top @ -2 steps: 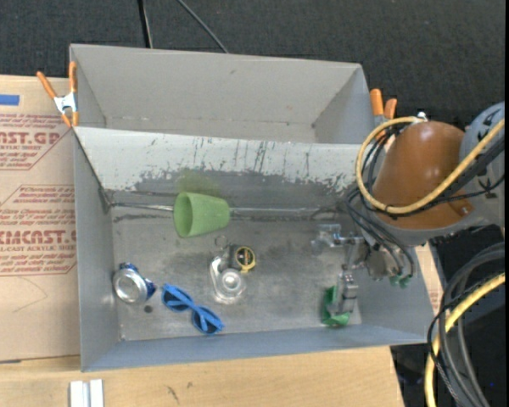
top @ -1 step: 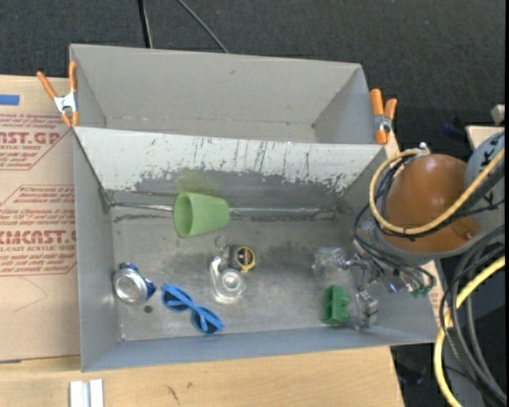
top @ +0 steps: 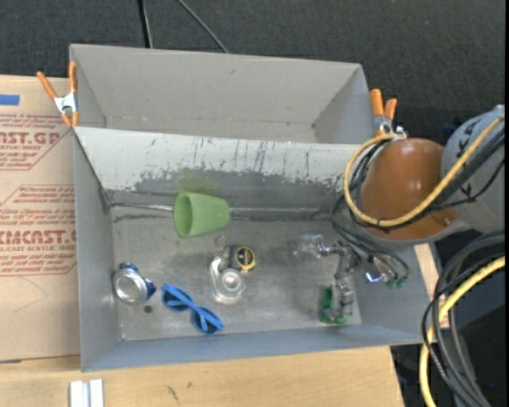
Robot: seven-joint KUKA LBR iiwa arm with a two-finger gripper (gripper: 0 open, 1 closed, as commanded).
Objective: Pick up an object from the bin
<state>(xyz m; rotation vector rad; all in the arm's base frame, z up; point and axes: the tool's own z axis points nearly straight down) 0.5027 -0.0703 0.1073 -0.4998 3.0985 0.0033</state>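
My gripper (top: pixel 343 271) hangs low over the bin's front right corner, under the orange-brown wrist cover. Just below its tip a small green thing (top: pixel 332 312) lies on the bin floor, close to the front wall; whether the gripper touches it I cannot tell. To the left, near the middle of the floor, stand a small clear glass jar (top: pixel 226 281) and a little round black and yellow thing (top: pixel 243 258).
A light green plastic cup (top: pixel 200 214) lies on its side near the back wall. Blue sunglasses (top: pixel 192 309) and a crushed silver and blue can (top: pixel 131 285) lie at the front left. Cables loop around the wrist at the right.
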